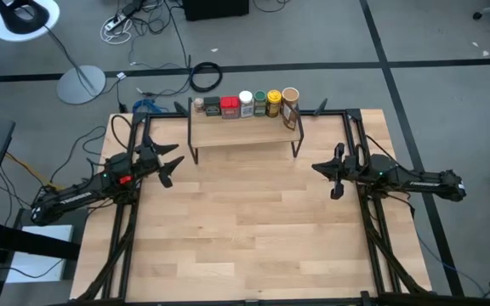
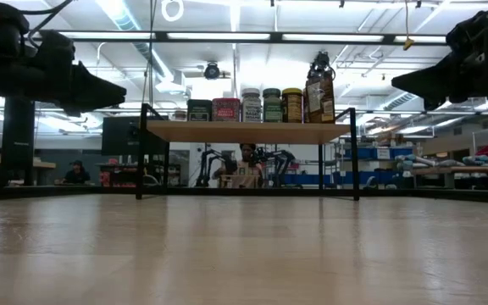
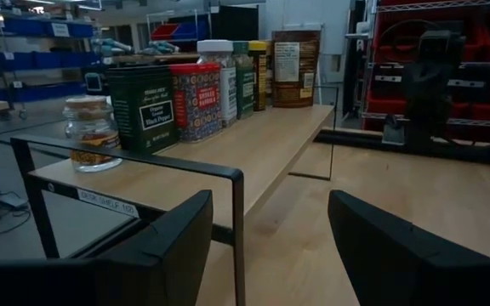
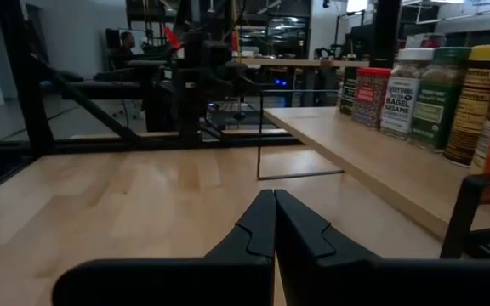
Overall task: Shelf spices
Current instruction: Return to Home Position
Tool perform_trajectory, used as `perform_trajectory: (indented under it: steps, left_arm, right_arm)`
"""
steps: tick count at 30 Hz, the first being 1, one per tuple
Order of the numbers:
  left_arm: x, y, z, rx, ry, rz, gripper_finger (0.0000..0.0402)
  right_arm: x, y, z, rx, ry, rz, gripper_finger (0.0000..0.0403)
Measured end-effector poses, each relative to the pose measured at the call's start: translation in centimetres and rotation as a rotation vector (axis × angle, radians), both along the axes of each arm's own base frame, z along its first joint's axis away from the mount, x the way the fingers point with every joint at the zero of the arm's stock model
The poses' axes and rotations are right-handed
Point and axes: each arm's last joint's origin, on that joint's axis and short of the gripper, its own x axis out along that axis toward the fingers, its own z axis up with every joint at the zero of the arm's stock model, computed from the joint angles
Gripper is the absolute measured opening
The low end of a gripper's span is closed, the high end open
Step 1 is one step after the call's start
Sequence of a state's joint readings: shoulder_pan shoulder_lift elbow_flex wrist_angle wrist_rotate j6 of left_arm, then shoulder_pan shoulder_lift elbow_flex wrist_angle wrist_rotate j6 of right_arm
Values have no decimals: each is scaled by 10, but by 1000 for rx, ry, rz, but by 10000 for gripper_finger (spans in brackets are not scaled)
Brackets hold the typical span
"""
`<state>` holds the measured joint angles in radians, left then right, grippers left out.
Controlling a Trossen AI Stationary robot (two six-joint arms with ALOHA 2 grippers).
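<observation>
The shelf stands at the table's far middle on thin black legs. The spices stand in a row along the far edge of its light top board: a small tan-capped jar, a dark tin, a red tin, white-lidded, green and yellow-lidded jars, and a taller brown canister. My left gripper hovers open near the table's left edge, level, nothing between its fingers. My right gripper hovers shut near the right edge, also level and empty.
Black frame rails run along both table sides, under the arms. Bare wooden tabletop spreads between the arms and in front of the shelf. Cables and a lamp base lie on the floor beyond the far edge. A person sits in the room behind.
</observation>
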<state>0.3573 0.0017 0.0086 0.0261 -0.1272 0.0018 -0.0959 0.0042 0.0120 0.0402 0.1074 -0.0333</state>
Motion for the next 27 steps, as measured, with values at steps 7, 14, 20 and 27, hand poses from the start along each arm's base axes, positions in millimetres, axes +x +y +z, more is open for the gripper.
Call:
perform_trajectory:
  steps: [7, 14, 20, 27]
  left_arm:
    - [0, 0, 0, -4, 4, -6, 239]
    - [0, 0, -1, 41, 36, -7, 239]
    - [0, 0, -1, 33, 30, -7, 239]
    - [0, 0, -1, 23, 18, -6, 239]
  right_arm:
    - [0, 0, 0, 108, -23, 2, 2]
    - [0, 0, -1, 53, 4, 2, 13]
    - [1, 0, -2, 5, 34, 7, 15]
    - [1, 0, -3, 1, 38, 7, 11]
